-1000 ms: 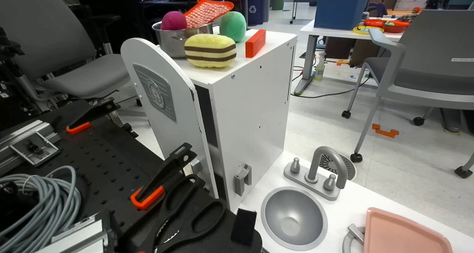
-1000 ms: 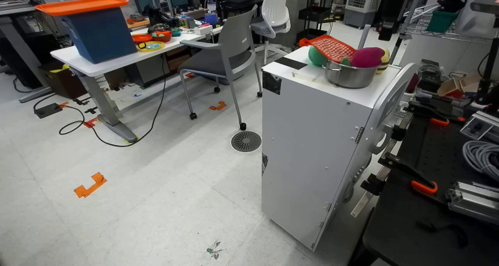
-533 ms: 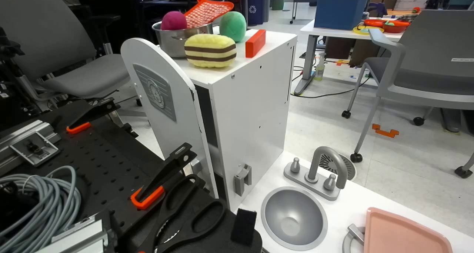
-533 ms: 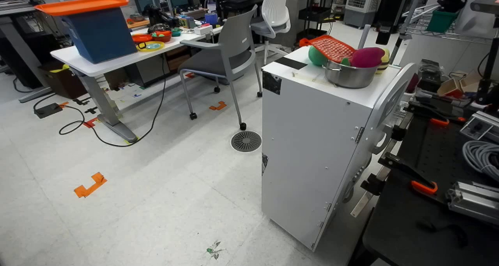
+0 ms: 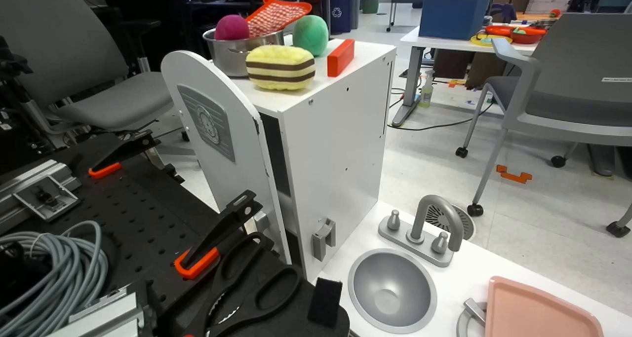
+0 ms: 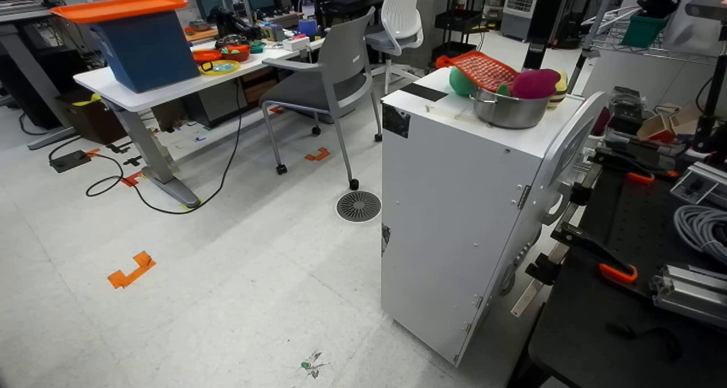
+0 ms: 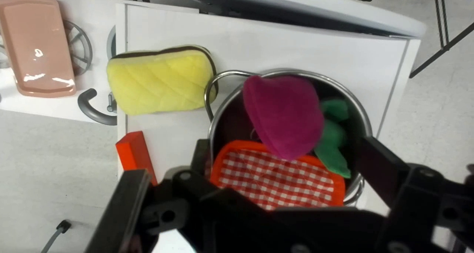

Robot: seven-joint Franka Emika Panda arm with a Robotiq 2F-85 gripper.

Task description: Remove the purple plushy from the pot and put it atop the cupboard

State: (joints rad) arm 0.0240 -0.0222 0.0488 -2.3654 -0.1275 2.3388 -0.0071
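Gripper (image 7: pixel 286 153), black and two-fingered: hung above the round grey metal pot (image 6: pixel 508 115), fingers (image 7: pixel 383 167) spread wide. Saw the soft magenta-purple plushy (image 7: pixel 285 116) resting inside that pot, just beside a red-and-white checked cloth pad (image 7: pixel 274 175). Found the pot standing atop the white boxy cupboard (image 5: pixel 340 149), near a yellow, brown-striped oblong plush (image 5: pixel 280 68).

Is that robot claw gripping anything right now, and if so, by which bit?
Nothing is held: the gripper is open, and the purple plushy rests in the pot.
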